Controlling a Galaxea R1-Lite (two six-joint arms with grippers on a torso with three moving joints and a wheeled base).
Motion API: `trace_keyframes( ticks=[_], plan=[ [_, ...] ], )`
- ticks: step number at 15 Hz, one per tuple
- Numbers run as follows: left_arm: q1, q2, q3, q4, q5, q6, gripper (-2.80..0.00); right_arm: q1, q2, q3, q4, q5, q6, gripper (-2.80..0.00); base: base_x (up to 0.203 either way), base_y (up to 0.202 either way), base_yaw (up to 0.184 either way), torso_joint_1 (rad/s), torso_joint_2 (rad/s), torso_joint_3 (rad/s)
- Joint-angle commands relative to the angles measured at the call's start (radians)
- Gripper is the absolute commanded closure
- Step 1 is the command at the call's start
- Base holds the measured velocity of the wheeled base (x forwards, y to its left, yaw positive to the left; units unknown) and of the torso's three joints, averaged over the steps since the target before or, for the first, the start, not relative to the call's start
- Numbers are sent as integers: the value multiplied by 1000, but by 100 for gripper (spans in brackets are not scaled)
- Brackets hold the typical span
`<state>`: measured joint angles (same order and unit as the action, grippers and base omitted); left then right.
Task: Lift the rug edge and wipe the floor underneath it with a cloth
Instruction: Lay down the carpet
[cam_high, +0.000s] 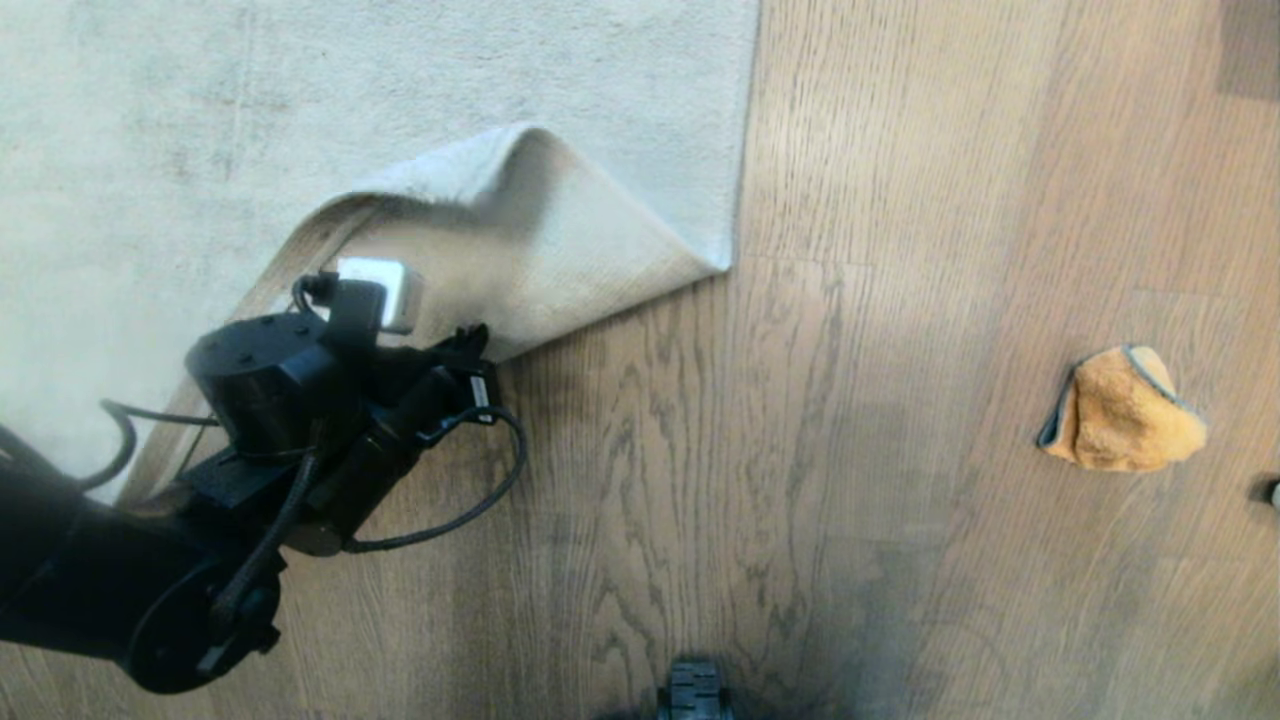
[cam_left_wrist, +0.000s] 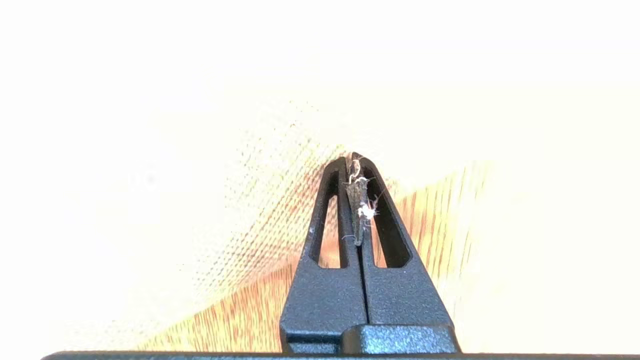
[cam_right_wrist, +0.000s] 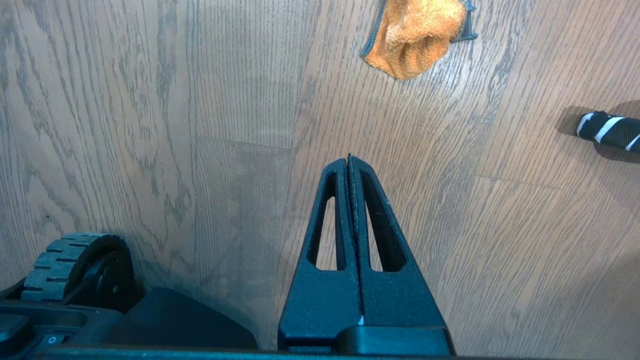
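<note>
Rug edge (cam_high: 520, 250) folded back, backing up, floppy yet weighty; left gripper (cam_high: 470, 345) fingers (cam_left_wrist: 357, 200) clenched at its underside, whether pinching it unclear. Orange cloth (cam_high: 1125, 410) well right of rug, soft, pinchable anywhere; right gripper (cam_right_wrist: 350, 165) clenched, empty.

The head camera is looking steeply down at the floor (cam_high: 760, 480) from well above. The left wrist camera is sitting close against the rug edge (cam_left_wrist: 240, 200). The right wrist camera is facing the floor, sharing the cloth (cam_right_wrist: 415, 35) with the head view.
</note>
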<state>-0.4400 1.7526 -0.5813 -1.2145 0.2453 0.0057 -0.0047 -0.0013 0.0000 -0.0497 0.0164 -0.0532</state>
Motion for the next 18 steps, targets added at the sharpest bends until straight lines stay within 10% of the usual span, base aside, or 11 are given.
trace_keyframes(
  ticks=[1,18],
  plan=[
    [0,-19,-16,-4,0,0,0,0,1,0,-1,0,0,0,0,0,0,0,0,0],
    [146,-25,-231,61,-8,54,0,0,1,0,-1,0,0,0,0,0,0,0,0,0]
  ],
)
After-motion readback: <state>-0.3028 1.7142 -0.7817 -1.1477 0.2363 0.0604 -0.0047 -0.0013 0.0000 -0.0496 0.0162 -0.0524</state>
